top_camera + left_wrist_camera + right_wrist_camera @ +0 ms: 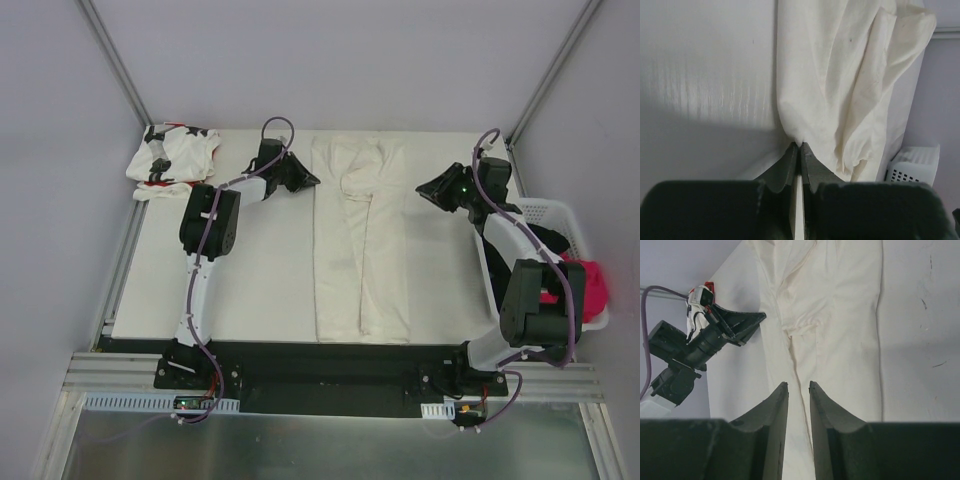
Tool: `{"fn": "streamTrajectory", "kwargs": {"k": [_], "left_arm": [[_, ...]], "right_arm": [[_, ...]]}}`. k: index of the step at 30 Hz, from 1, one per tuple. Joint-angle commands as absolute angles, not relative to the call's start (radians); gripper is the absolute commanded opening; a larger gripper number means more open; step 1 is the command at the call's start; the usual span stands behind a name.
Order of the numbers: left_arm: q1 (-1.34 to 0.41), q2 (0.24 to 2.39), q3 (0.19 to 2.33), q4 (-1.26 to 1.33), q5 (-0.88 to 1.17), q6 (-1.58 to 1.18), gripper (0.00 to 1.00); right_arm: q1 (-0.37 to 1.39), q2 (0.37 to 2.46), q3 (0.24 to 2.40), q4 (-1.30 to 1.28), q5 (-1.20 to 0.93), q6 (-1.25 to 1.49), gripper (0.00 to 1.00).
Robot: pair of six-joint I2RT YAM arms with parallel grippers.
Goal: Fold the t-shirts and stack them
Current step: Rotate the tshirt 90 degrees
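Cream trousers lie folded lengthwise across the middle of the table [250, 280], with the star-print t-shirt [172, 160] bunched at the far left corner and a white basket [545, 207] off the right edge. Left wrist view: the left gripper [799, 145] is closed, pinching the cream cloth's edge. Right wrist view: the right gripper [797, 387] has its fingers slightly apart above those trousers.
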State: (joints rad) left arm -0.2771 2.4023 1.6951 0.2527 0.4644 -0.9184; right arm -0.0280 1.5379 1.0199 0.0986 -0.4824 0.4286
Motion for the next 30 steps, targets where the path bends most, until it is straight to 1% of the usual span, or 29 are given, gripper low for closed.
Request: {"fn": "streamTrajectory", "kwargs": {"k": [1, 7, 13, 21, 24, 25, 28, 29, 30], "left_arm": [[-0.242, 2.422, 1.801, 0.242, 0.462, -0.908, 0.0], [-0.187, 2.439, 1.867, 0.207, 0.451, -0.888, 0.0], [-0.141, 2.437, 1.865, 0.206, 0.452, -0.879, 0.0], [-0.133, 2.424, 1.835, 0.216, 0.463, -0.864, 0.0], [-0.133, 2.415, 1.803, 0.236, 0.472, -0.864, 0.25], [-0.133, 2.41, 1.78, 0.248, 0.476, -0.865, 0.35], [-0.133, 2.379, 1.723, 0.259, 0.476, -0.851, 0.55], [-0.133, 2.353, 1.704, 0.267, 0.476, -0.844, 0.65], [-0.132, 2.335, 1.689, 0.267, 0.476, -0.822, 0.68]], "right_arm": [[-0.035, 1.479, 1.0, 0.091, -0.474, 0.402, 0.26], [-0.035, 1.463, 0.974, 0.075, -0.465, 0.387, 0.26], [-0.035, 1.454, 0.956, 0.058, -0.457, 0.377, 0.26], [-0.032, 1.453, 0.959, 0.058, -0.462, 0.385, 0.26], [-0.026, 1.454, 0.96, 0.058, -0.459, 0.383, 0.26], [-0.025, 1.456, 0.96, 0.058, -0.46, 0.382, 0.27], [-0.018, 1.465, 0.954, 0.058, -0.472, 0.376, 0.27], [-0.017, 1.471, 0.95, 0.057, -0.477, 0.373, 0.28], [-0.017, 1.473, 0.945, 0.057, -0.48, 0.371, 0.28]]}}
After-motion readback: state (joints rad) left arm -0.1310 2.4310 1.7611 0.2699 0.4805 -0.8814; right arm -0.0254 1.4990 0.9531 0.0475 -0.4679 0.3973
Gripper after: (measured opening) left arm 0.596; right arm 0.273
